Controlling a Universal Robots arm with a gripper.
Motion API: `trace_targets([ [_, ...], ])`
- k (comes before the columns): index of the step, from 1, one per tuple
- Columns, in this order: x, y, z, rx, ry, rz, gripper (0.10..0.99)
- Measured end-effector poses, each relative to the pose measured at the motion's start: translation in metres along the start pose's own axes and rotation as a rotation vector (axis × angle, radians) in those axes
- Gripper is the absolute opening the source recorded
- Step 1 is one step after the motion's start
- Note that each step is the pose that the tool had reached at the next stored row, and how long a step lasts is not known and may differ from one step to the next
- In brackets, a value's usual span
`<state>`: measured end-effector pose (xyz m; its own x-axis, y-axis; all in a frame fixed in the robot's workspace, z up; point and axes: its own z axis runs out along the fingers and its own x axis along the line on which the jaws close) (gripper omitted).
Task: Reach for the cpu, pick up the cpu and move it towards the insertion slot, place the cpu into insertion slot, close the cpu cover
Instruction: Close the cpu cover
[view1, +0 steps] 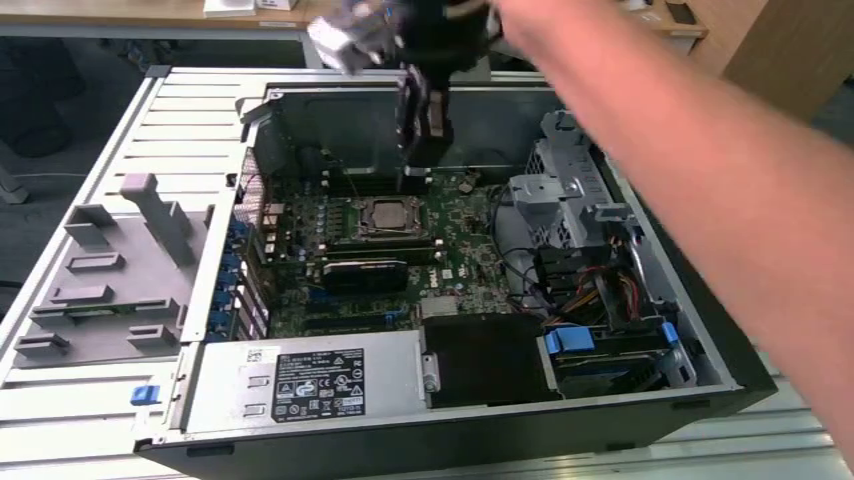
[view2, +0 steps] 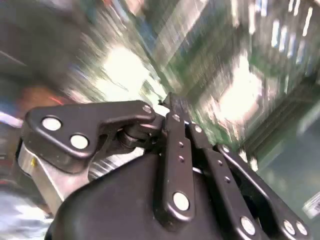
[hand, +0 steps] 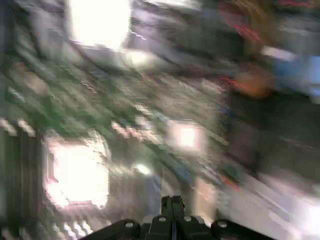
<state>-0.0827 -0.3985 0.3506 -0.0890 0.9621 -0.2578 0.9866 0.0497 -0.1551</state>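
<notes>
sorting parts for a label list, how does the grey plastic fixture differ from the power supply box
The grey plastic fixture is matt grey with raised blocks and bears no sticker; the power supply box is a plain silvery metal box with a black sticker on top. The grey plastic fixture lies outside the computer case, at the exterior view's left; the power supply box sits inside the case at its near edge. Both lie flat and well apart from the tool.

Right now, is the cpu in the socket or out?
In. The cpu lies flat in the insertion slot on the motherboard; the gripper hangs above it, fingers together, holding nothing.
</notes>
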Motion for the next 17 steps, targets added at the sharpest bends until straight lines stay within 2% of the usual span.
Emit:
trace_targets([
  [1, -0.0086, -0.0057, -0.0116, 0.017, -0.0238, -0.001, 0.110],
  [2, -0.0125, -0.0083, -0.0172, 0.025, -0.0349, -0.001, 0.110],
  [17, -0.0124, -0.0082, -0.0169, 0.024, -0.0345, -0.001, 0.110],
])
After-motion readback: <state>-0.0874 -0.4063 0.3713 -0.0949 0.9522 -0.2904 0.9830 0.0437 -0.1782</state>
